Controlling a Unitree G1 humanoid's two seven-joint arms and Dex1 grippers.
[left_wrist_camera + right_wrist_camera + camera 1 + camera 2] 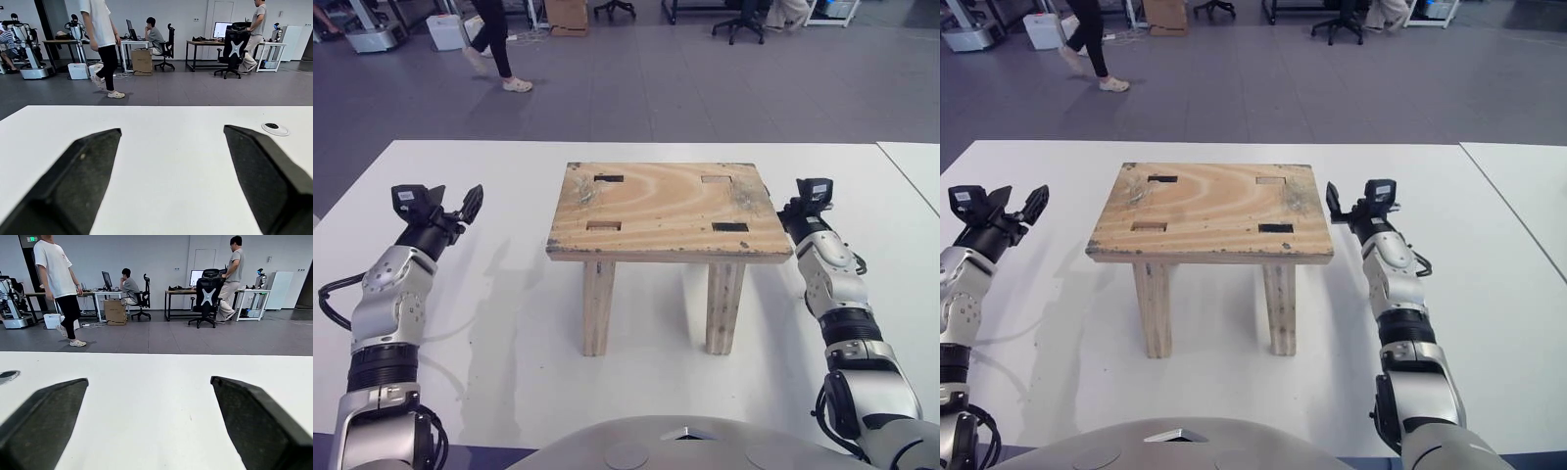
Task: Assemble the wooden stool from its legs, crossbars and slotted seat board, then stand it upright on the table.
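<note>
Wooden stool (661, 250), judged stiff and weighty, stood between left fingers (83, 181) and right fingers (254, 421), both spread wide, empty; the seat board (666, 201) edges seemed the best hold.

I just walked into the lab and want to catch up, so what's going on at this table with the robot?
The wooden stool is already put together and stands upright on the white table, with the seat board on top and the legs under it. Nothing is being handled right now. The left gripper and the right gripper are open and empty, one on each side of the stool and apart from it.
</note>
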